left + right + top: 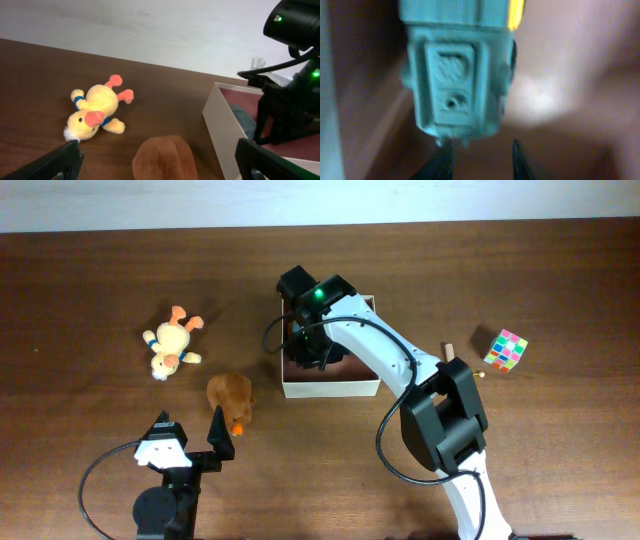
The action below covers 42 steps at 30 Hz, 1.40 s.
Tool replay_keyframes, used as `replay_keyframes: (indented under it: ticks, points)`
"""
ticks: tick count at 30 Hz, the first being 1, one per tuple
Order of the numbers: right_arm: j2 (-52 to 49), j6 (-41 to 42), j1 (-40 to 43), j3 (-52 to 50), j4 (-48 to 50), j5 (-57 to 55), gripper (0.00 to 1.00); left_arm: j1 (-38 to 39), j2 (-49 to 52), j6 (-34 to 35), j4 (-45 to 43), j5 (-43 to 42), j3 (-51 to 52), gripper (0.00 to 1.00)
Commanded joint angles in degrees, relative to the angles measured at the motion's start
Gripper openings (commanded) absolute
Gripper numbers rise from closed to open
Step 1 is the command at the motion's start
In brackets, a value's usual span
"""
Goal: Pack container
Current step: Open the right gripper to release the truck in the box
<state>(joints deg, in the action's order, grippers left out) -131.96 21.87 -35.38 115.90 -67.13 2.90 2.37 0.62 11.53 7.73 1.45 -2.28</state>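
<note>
Brown plush (231, 396), just left of the container (330, 389), lies right before your wide-spread left end effector (190, 427). The right end effector (481, 160) is inside the container; I cannot tell if it grips anything.

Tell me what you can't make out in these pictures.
Overhead: the right arm covers most of the inside of the container.
Right wrist: the teal toy is blurred and cut off by the top edge; whether the right gripper grips it is unclear.
Left wrist: the brown plush is cut off by the bottom edge.
Overhead: the bits beside the colour cube are too small to name.
</note>
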Motion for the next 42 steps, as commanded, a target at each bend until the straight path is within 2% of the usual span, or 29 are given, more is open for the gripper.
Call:
replay_keyframes:
  ticks: [1,11,31,33,42]
  points:
    - [0.22,-0.42,-0.68,-0.74,1.31,0.28,0.33,-0.28,-0.26,-1.11,-0.02,-0.63,0.33,0.99]
    - [0.22,-0.44,-0.68,-0.74,5.44,-0.20,0.33,-0.28,-0.26,-1.11,-0.02,-0.63,0.33,0.99]
    - [0.22,-1.73,-0.68,-0.74,6.43,0.48,0.34,-0.28,-0.26,-1.11,-0.02,-0.63,0.33,0.99]
    - [0.22,-2.12,-0.59,-0.74,5.22,-0.87,0.38,-0.31,-0.28,-1.11,-0.02,-0.66,0.31,0.99]
    - [0.74,-3.10,-0.59,-0.35,2.38,-1.73,0.41,-0.28,-0.26,-1.11,-0.02,-0.66,0.33,0.99]
